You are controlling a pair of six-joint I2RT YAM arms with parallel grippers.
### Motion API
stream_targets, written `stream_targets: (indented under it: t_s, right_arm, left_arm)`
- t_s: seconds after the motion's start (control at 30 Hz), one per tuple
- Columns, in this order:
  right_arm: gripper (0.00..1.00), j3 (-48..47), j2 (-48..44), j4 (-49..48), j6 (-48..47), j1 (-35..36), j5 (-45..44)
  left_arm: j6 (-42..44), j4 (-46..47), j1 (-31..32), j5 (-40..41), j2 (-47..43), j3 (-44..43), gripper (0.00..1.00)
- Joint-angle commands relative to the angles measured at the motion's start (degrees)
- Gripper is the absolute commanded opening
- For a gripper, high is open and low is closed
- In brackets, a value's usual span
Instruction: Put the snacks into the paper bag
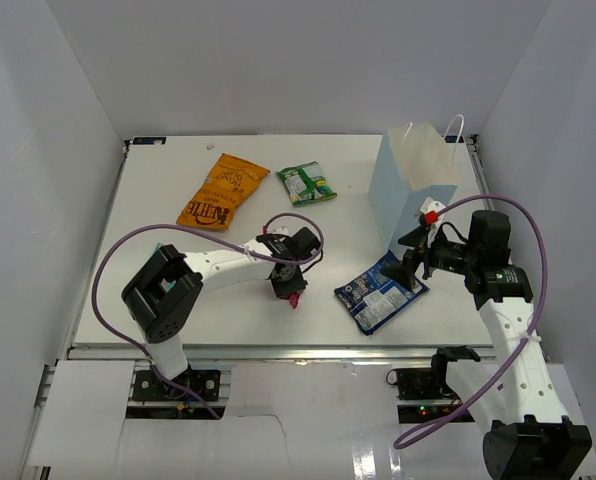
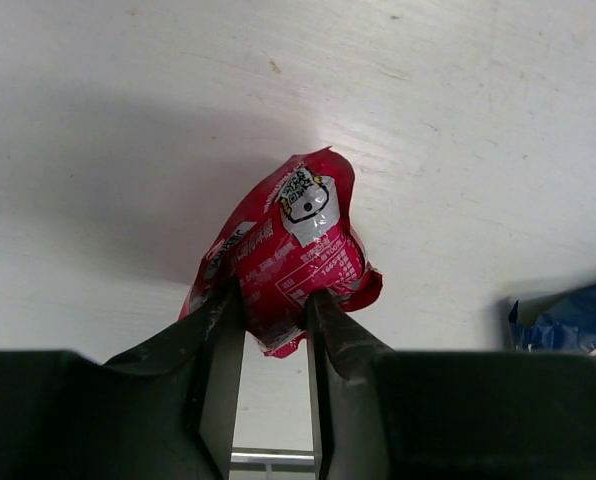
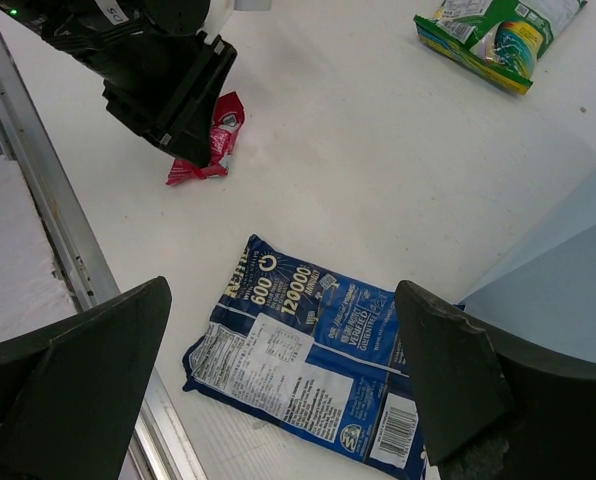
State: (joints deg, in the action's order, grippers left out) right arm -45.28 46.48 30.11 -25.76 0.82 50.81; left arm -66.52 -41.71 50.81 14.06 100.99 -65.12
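Left claw [image 2: 276, 305]: pinched on the small red foil packet [image 2: 300, 235], one finger on each side of its lower end, foil bunched between them. The hold is at the packet's edge, not its middle. From the wrist view I cannot tell whether the packet is clear of the white desk [image 1: 158, 200] or touching it.

Right claw [image 3: 281, 300]: spread wide, nothing in it. It hangs over the blue-and-white foil packet [image 3: 308, 350], which lies flat just beside the foot of the tall light-blue paper bag [image 1: 413, 185].

The bag stands upright at the far right of the desk, mouth up, cord handles at the rim. The long orange chip bag [image 1: 222, 190] and the green foil packet [image 1: 307, 183] lie on the far side, well apart from my left claw.

Step in hand, as I judge it: secure the red packet, lift it, carry it to the bag mouth.

Doing it well:
- Firm up the pinch before lifting. Slick foil held by one end may slide out.
- Lift straight up, high enough for the dangling end to clear the bag's rim.
- The path runs rightward, and my right arm sits between the packet and the bag. Go over it, or have it give way.
- Let go only with the packet above the opening, not above the rim or handles. A nudge could tip so light a bag.
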Motion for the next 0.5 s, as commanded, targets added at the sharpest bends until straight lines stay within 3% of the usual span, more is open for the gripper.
stream_targets:
  t_s: [0.0, 0.2, 0.3, 0.47]
  right_arm:
    - [0.98, -0.2, -0.1, 0.6, -2.8, -0.1, 3.8]
    - [0.98, -0.5, 5.7, 2.7, -4.1, -0.2, 12.6]
    - [0.94, -1.4, 10.2, -2.5, 4.5, 2.4, 12.0]
    - [0.90, -0.6, 14.8, -15.3, 30.1, 9.5, -1.3]
  left_arm:
    - [10.9, 1.9, 0.8, 1.6, -3.6, -1.1, 0.14]
    - [30.7, 22.3, 0.9, -13.4, -15.0, 8.3, 0.14]
    - [36.7, 30.4, 0.9, -20.5, -18.9, 11.3, 0.14]
    - [40.8, 37.6, 0.9, -25.7, -20.4, 11.2, 0.15]
